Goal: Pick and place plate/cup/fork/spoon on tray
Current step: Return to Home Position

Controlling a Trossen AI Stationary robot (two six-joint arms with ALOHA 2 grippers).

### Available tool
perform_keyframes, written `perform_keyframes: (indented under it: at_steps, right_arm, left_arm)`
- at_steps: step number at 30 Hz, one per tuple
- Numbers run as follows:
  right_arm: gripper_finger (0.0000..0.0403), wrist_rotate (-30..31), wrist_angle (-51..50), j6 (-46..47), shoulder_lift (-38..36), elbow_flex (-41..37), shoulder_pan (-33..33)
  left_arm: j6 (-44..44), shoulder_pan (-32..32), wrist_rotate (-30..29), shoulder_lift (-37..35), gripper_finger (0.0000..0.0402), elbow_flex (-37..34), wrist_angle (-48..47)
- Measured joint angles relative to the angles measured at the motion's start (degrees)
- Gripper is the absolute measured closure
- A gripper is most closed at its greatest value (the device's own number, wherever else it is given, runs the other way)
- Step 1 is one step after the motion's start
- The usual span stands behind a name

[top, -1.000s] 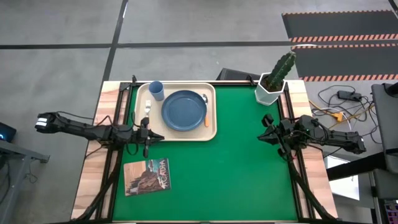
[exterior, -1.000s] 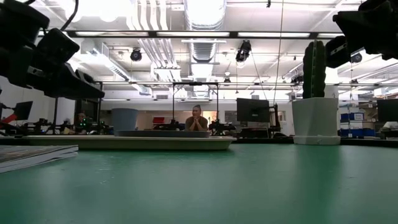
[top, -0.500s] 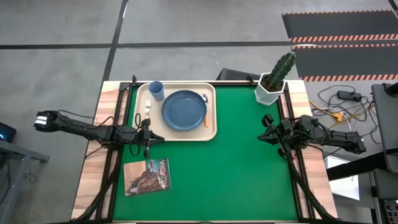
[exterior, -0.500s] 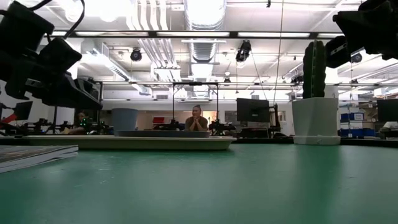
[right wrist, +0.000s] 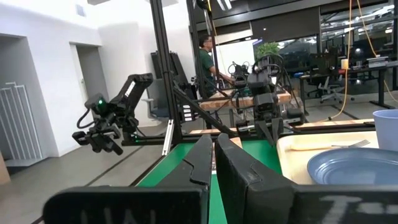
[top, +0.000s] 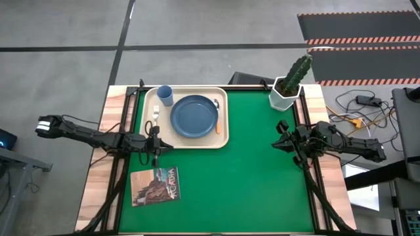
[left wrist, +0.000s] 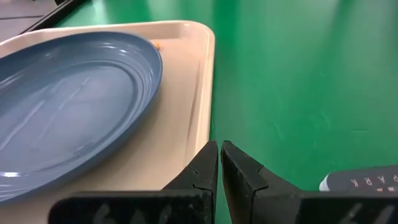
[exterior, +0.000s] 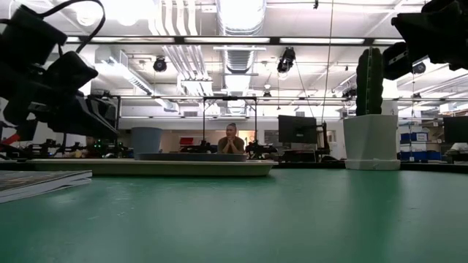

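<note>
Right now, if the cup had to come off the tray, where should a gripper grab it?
Grip the cup across its side wall, descending from above: it stands upright in the tray corner, open mouth up. The left gripper looks nearest.

The large cream rectangular plastic tray (top: 224,134) is sitting at the far left part of the green table (top: 249,177). Inside it, the round dark blue dinner plate (top: 194,117) is lying in the middle, with the small light blue cylindrical cup (top: 165,96) at the far left corner. The orange-handled metal fork (top: 155,115) is lying left of the plate, and the orange-handled metal spoon (top: 217,115) is lying along its right side. A white hexagonal cactus pot (top: 285,96) is standing right of the tray, and a small picture-covered booklet (top: 155,185) is lying nearer, below the tray.
</note>
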Motion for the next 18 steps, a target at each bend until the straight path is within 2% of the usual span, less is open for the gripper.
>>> perform_keyframes:
  at_steps: [18]
  right_arm:
    - [0.0394,0.0,0.0,0.0,0.0,0.0,0.0]
  left_arm:
    - [0.0,0.0,0.0,4.3,0.04,0.0,0.0]
